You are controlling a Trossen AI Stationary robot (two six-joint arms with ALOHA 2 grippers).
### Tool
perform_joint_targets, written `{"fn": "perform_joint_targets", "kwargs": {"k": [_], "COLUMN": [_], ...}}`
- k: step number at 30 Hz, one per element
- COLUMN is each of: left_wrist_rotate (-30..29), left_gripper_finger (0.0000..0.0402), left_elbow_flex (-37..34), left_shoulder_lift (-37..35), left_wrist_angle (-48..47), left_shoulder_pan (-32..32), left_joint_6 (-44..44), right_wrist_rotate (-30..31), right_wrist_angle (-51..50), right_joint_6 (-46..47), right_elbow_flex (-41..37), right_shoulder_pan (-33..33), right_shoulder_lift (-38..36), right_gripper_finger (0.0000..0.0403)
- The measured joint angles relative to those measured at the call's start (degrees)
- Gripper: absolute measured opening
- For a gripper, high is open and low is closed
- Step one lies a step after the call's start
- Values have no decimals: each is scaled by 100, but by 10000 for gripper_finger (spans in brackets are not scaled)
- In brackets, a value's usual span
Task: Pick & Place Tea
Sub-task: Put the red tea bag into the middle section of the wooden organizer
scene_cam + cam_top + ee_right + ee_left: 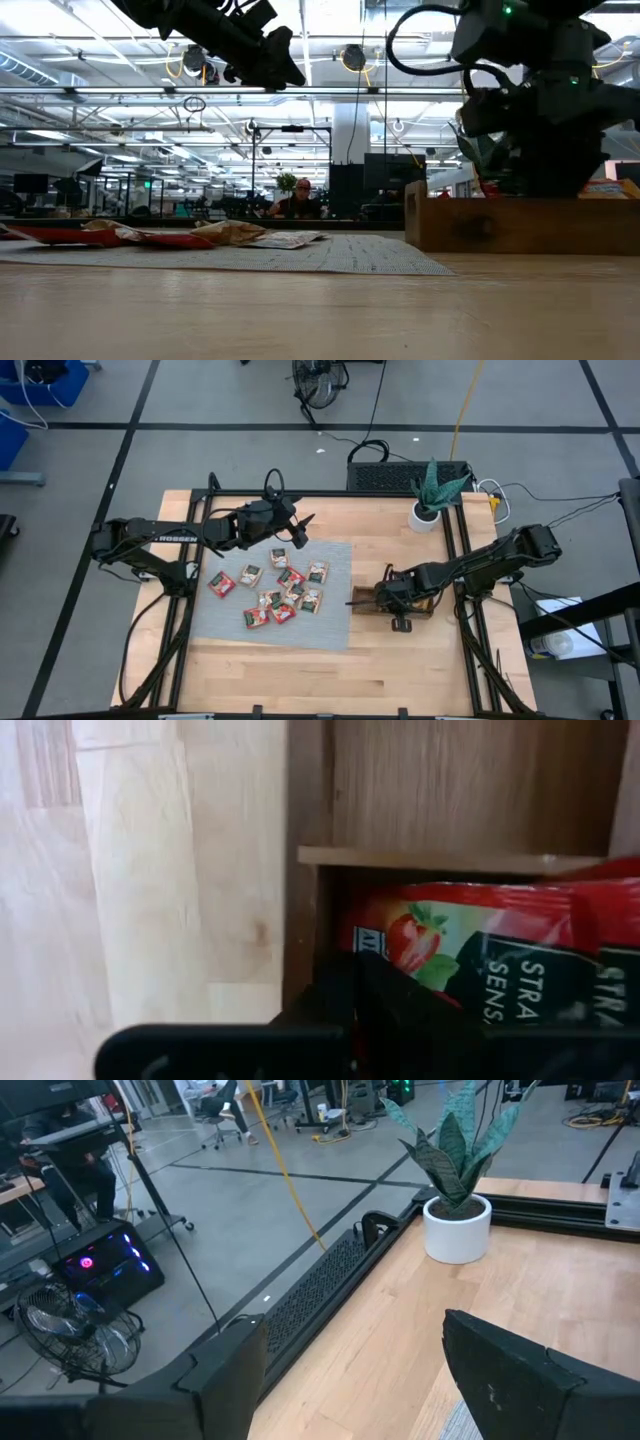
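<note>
High view shows the tea sachets (275, 592) scattered on the grey mat (330, 622) at the table's middle, red, white and green ones lying close together. The left gripper (296, 526) hovers above the mat's far edge, fingers spread wide and holding nothing. The right gripper (392, 596) is down in the wooden tray (365, 600) just beside the mat, its fingers clenched together; its wrist camera shows a red strawberry sachet (470, 935) lying in a tray compartment. A potted plant (432, 493) stands near the far edge
</note>
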Motion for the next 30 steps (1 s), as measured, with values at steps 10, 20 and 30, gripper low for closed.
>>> {"fn": "perform_joint_targets", "kwargs": {"k": [10, 20, 30], "left_wrist_rotate": [0, 0, 0], "left_gripper_finger": [296, 296, 296], "left_elbow_flex": [-1, 0, 0], "left_shoulder_lift": [0, 0, 0], "left_wrist_angle": [-2, -2, -4], "left_shoulder_pan": [1, 0, 2], "left_joint_6": [-70, -103, -103], "right_wrist_rotate": [691, 1780, 2434], "right_wrist_angle": [94, 21, -194], "right_joint_6": [205, 144, 165], "right_elbow_flex": [-402, -413, -424], "right_shoulder_pan": [134, 434, 567], "right_shoulder_lift": [-45, -48, -35], "right_gripper_finger": [0, 0, 0]}}
